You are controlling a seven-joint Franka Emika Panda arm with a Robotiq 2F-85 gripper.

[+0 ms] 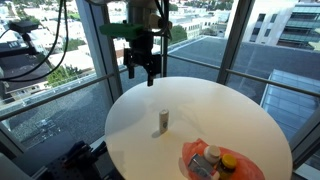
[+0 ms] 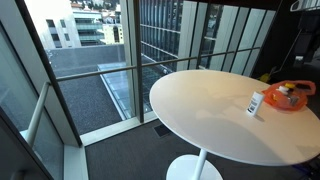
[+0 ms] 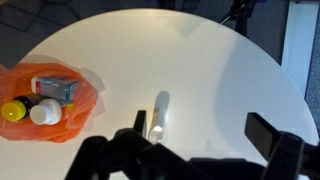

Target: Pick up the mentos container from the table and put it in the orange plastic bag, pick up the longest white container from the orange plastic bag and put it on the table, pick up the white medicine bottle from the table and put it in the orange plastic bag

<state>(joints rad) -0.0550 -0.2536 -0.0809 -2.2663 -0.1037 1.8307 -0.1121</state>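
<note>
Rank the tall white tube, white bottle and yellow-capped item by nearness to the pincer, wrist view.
1. Tall white tube, mid-table, just ahead of the pincer.
2. White bottle, inside the orange bag, left.
3. Yellow-capped item, bag's far left.

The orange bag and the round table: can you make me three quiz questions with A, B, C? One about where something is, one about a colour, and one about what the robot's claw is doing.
1. Where is the tall white tube?
A) on the table, outside the orange bag
B) inside the bag
C) on the floor

2. What colour is the table top?
A) black
B) white
C) green

3. What is the gripper doing?
A) shut on the tube
B) shut on the bag
C) open and empty

Answers:
1 A, the tube stands on the bare table, apart from the bag.
2 B, the round top is plain white in every view.
3 C, its jaws hang apart above the table with nothing between them.
</note>
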